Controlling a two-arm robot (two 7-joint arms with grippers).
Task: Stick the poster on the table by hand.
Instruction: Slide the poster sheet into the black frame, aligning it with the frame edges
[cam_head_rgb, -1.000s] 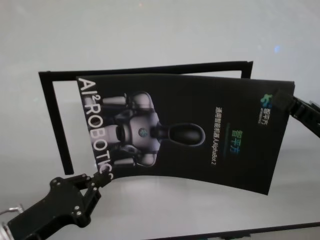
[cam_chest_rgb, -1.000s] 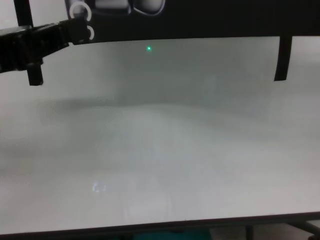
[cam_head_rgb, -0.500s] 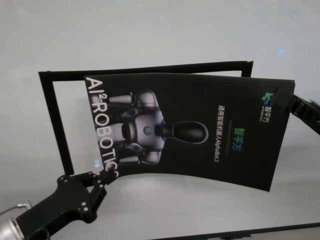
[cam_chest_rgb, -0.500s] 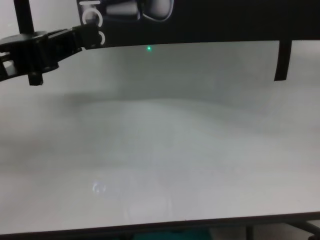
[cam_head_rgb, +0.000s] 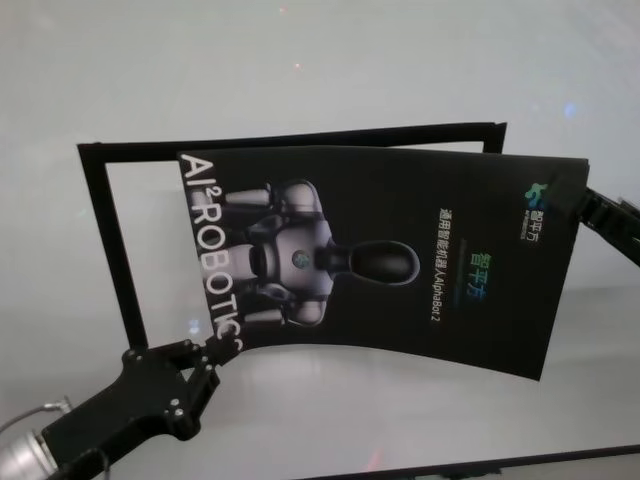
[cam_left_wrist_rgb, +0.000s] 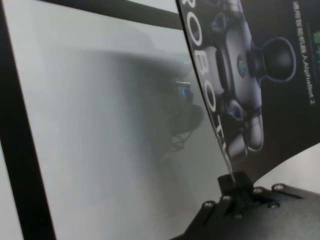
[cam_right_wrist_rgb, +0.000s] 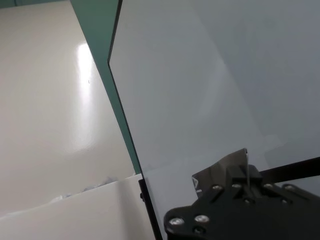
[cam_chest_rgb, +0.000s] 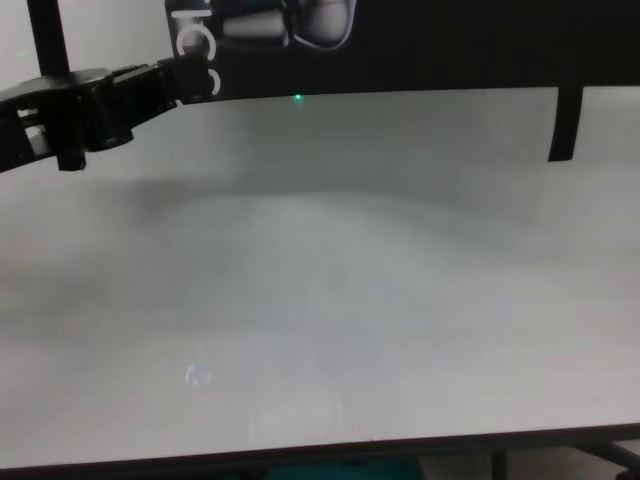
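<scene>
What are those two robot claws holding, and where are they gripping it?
The poster. The left gripper pinches its near corner by the big white lettering; the right gripper pinches the far corner by the logo, holding it above the table.

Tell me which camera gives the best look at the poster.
The head view: the whole poster shows, held at opposite corners by the left gripper and right gripper. Left wrist shows its lettered edge, right wrist one corner, chest only its bottom strip.
</scene>
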